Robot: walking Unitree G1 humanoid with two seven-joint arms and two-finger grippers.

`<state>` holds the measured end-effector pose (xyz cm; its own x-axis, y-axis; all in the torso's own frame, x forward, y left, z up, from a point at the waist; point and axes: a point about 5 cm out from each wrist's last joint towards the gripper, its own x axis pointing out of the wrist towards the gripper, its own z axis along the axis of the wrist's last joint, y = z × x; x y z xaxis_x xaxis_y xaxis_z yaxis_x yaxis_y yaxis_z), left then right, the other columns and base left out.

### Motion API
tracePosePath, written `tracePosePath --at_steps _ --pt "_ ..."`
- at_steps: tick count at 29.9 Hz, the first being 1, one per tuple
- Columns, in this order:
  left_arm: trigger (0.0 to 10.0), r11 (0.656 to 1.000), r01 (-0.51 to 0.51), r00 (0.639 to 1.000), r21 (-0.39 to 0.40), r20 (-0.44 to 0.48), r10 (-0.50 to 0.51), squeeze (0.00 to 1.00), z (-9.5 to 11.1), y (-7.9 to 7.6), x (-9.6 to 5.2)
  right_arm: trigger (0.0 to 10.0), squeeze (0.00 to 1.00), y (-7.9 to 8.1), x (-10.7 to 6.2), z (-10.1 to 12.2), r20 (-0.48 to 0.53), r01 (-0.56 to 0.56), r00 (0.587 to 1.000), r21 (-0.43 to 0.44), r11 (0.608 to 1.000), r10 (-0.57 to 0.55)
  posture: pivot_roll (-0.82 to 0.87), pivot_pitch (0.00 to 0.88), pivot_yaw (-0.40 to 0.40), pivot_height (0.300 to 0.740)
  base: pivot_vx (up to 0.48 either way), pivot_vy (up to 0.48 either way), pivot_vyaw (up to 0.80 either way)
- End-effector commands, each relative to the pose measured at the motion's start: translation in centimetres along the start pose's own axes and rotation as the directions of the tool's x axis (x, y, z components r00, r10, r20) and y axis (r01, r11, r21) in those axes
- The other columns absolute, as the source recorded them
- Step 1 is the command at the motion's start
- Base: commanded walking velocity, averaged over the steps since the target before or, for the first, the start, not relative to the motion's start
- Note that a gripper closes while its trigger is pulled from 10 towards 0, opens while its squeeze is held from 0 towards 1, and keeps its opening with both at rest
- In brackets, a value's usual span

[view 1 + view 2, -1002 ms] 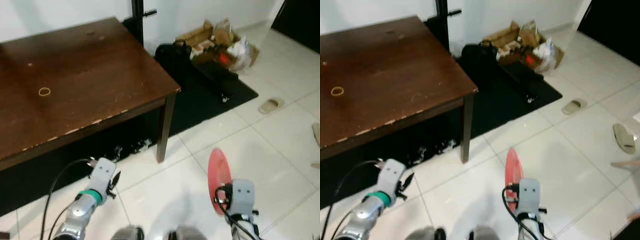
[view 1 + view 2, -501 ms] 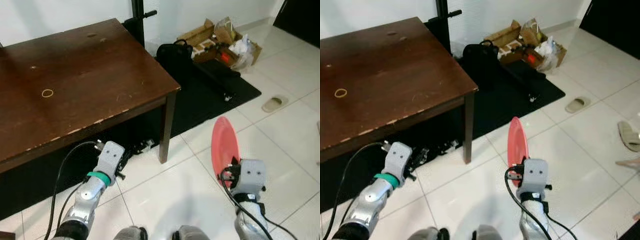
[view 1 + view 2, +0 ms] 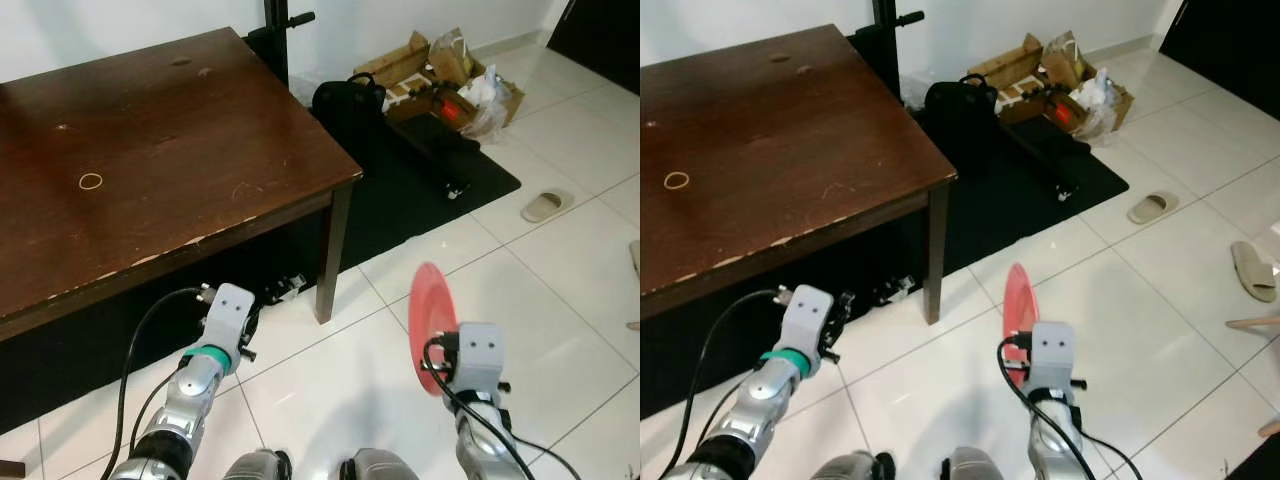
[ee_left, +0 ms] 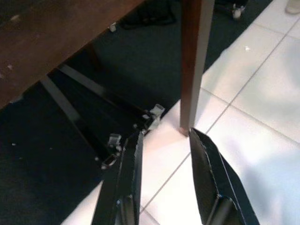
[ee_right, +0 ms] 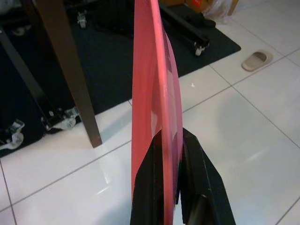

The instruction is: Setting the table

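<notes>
Below you, on white floor tiles (image 3: pixel 560 270), both arms are raised w/ the desk (image 3: pixel 150 170) ahead and to the left. Right gripper (image 5: pixel 169 164): fingers clamped narrow on the lower edge of a red plate (image 3: pixel 428 325), one finger on each face; plate stands upright, edge-on to the wrist cam, held over the floor well right of the desk leg (image 3: pixel 330 255) and clear of the desktop. Left gripper (image 4: pixel 164 154): fingers spread apart, holding nothing, hanging just off the desk's near edge at about leg height; its wrist cam looks along the fingers to the leg's foot, w/ black folding struts and small casters (image 4: pixel 154 112) in the shade under the desk. A black cable (image 3: pixel 140 350) loops from the left wrist back along the arm.

Desk is dark brown wood, top scuffed, near edge chipped pale in spots; a small ring (image 3: pixel 90 181) lies on it toward the left. Behind the desk's right corner a black pole (image 3: pixel 274 35) stands vs. the wall. A black mat (image 3: pixel 420 190) runs from under the desk out to the right; on it a black bag (image 3: pixel 350 100) and a long black bar (image 3: pixel 440 150). Beyond sits an open cardboard box (image 3: pixel 420 70) w/ plastic bags. A beige slipper (image 3: pixel 545 205) lies on the tiles right of the mat; a second slipper (image 3: pixel 1248 270) is farther right.
</notes>
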<state>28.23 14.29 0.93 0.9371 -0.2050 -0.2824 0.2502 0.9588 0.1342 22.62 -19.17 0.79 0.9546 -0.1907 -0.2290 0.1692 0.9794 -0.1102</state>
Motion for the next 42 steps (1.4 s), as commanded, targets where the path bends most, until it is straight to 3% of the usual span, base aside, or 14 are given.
tracePosePath --at_steps 1,4,7,9,13,16,20,25,29,35,37,38,40,42 --pt "10.0 0.998 -0.017 1.000 -0.066 -0.003 0.017 0.00 -0.1 0.2 0.0 10.0 0.00 -0.2 -0.1 0.2 -0.001 0.014 1.000 0.038 0.999 -0.013 -0.14 0.000 0.037 0.740 0.000 0.000 0.00" --pt "10.0 0.980 -0.050 0.998 -0.193 0.022 0.055 0.00 0.8 0.6 0.4 10.0 0.00 -0.6 0.2 0.7 0.007 0.055 0.998 0.142 0.988 -0.056 -0.14 0.000 0.036 0.740 0.000 0.000 0.00" --pt "10.0 0.980 -0.050 0.998 -0.193 0.022 0.055 0.00 0.8 0.6 0.4 10.0 0.00 -0.6 0.2 0.7 0.007 0.055 0.998 0.142 0.988 -0.056 -0.14 0.000 0.036 0.740 0.000 0.000 0.00" --pt "10.0 0.939 -0.079 0.994 -0.335 0.039 0.098 0.00 1.7 1.0 0.7 10.0 0.00 -1.3 0.5 1.9 0.027 0.104 0.993 0.282 0.954 -0.116 -0.13 0.000 0.034 0.740 0.000 0.000 0.00" --pt "10.0 0.923 -0.055 0.988 -0.380 0.113 0.105 0.00 3.5 0.8 0.7 10.0 0.00 -1.5 0.4 4.2 0.103 0.095 0.986 0.310 0.946 -0.133 -0.13 0.000 0.036 0.740 0.000 0.000 0.00" --pt "10.0 0.948 -0.005 0.956 -0.319 0.277 0.098 0.00 7.4 0.6 0.1 10.0 0.00 -1.4 -0.2 9.1 0.284 0.051 0.951 0.235 0.971 -0.119 -0.13 0.000 0.037 0.740 0.000 0.000 0.00" --pt "10.0 0.967 0.002 0.919 -0.254 0.382 0.098 0.00 10.0 0.8 -0.8 10.0 0.00 -1.6 -0.9 12.3 0.398 0.044 0.910 0.197 0.979 -0.121 -0.13 0.000 0.036 0.740 0.000 0.000 0.00" --pt "10.0 0.972 -0.004 0.909 -0.235 0.405 0.101 0.00 10.5 1.1 -1.3 10.0 0.00 -1.8 -1.2 13.1 0.424 0.049 0.897 0.187 0.981 -0.125 -0.13 0.000 0.036 0.740 0.000 0.000 0.00" --pt "10.0 0.989 -0.032 0.894 -0.142 0.438 0.092 0.00 11.3 2.5 -3.9 10.0 0.00 -1.3 -3.0 13.1 0.425 0.044 0.899 0.146 0.988 -0.102 -0.11 0.000 0.038 0.740 0.000 0.000 0.00" --pt "10.0 0.989 -0.025 0.883 -0.146 0.460 0.090 0.00 12.4 2.6 -4.3 10.0 0.00 -1.0 -3.4 13.9 0.442 0.030 0.893 0.142 0.989 -0.090 -0.11 0.000 0.038 0.740 0.000 0.000 0.00" --pt "10.0 0.991 0.006 0.802 -0.136 0.592 0.076 0.00 17.6 2.4 -4.7 10.0 0.00 -0.7 -4.0 18.2 0.555 -0.005 0.829 0.138 0.990 -0.073 -0.10 0.000 0.038 0.740 0.000 0.000 0.00" --pt "10.0 0.992 0.000 0.795 -0.127 0.602 0.077 0.00 18.2 2.4 -4.7 10.0 0.00 -0.7 -4.2 19.2 0.577 -0.013 0.814 0.142 0.990 -0.072 -0.10 0.000 0.039 0.740 0.000 0.000 0.00" --pt "10.0 0.994 -0.018 0.810 -0.112 0.580 0.081 0.00 17.6 2.4 -4.4 10.0 0.00 -0.7 -4.0 19.1 0.566 -0.011 0.821 0.152 0.988 -0.078 -0.10 0.000 0.039 0.740 0.000 0.000 0.00" --pt "10.0 0.997 -0.067 0.881 -0.033 0.467 0.075 0.00 13.6 2.4 -3.7 10.0 0.00 -1.0 -3.1 15.6 0.449 0.043 0.888 0.129 0.991 -0.097 -0.10 0.000 0.038 0.740 0.000 0.000 0.00"
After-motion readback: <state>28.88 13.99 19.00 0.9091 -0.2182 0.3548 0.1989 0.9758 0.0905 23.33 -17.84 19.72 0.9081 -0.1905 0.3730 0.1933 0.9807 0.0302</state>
